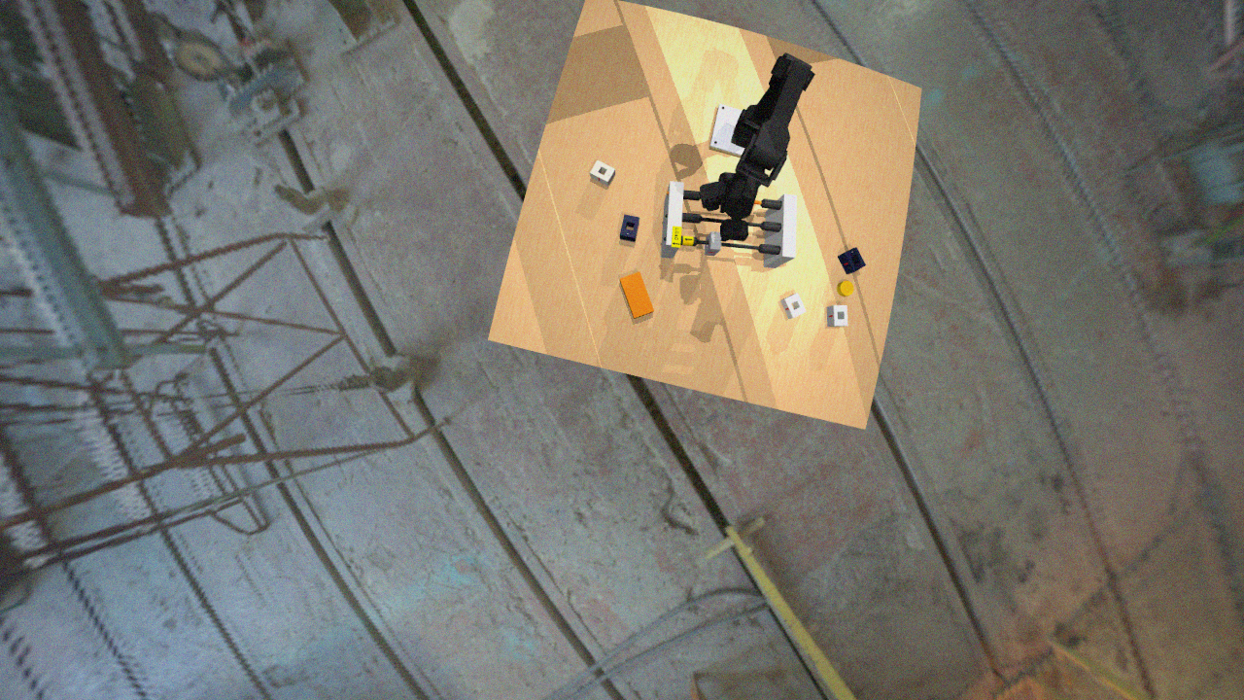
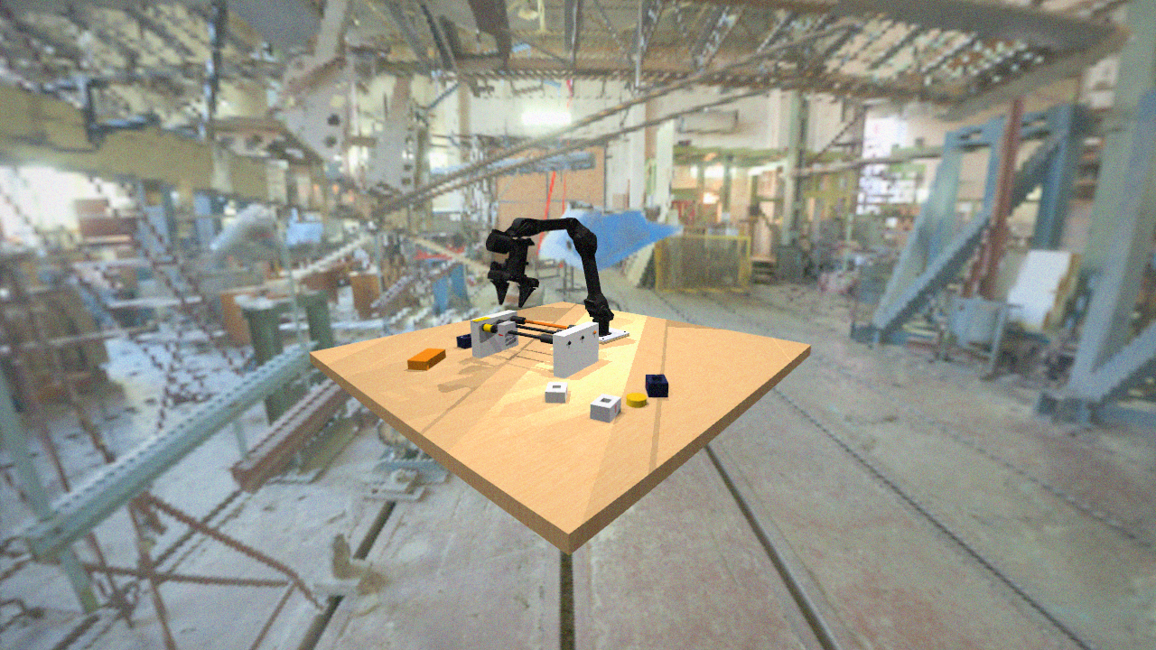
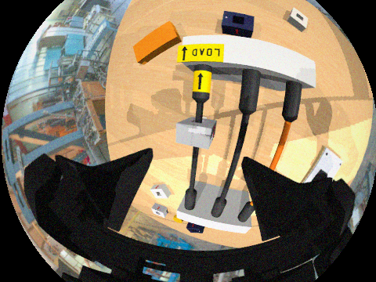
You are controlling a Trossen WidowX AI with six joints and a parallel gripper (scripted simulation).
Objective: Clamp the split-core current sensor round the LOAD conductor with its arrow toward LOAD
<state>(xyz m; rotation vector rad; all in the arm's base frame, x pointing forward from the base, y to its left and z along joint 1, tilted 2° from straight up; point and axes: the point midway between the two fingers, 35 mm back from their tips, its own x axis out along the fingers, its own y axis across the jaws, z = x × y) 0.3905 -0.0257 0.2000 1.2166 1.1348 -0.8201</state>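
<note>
The light grey current sensor (image 1: 712, 242) (image 3: 195, 133) sits round the black LOAD conductor (image 3: 194, 168), between its yellow arrow sleeve and the far end. It looks closed from above; its latch and its own arrow cannot be made out. The yellow LOAD marker (image 1: 675, 236) (image 3: 200, 53) is on the end block, with its arrow pointing away from the sensor. My gripper (image 2: 512, 302) (image 3: 198, 157) is open and empty. It hangs above the conductors, clear of the sensor.
Two end blocks (image 1: 786, 227) (image 2: 575, 349) hold a second black conductor and an orange one beside LOAD. An orange block (image 1: 636, 295) (image 2: 426, 359), dark blue blocks (image 1: 630, 227) (image 1: 851, 260), several white blocks (image 1: 602, 171) (image 1: 792, 304) (image 1: 837, 315) and a yellow disc (image 1: 846, 288) stand around them.
</note>
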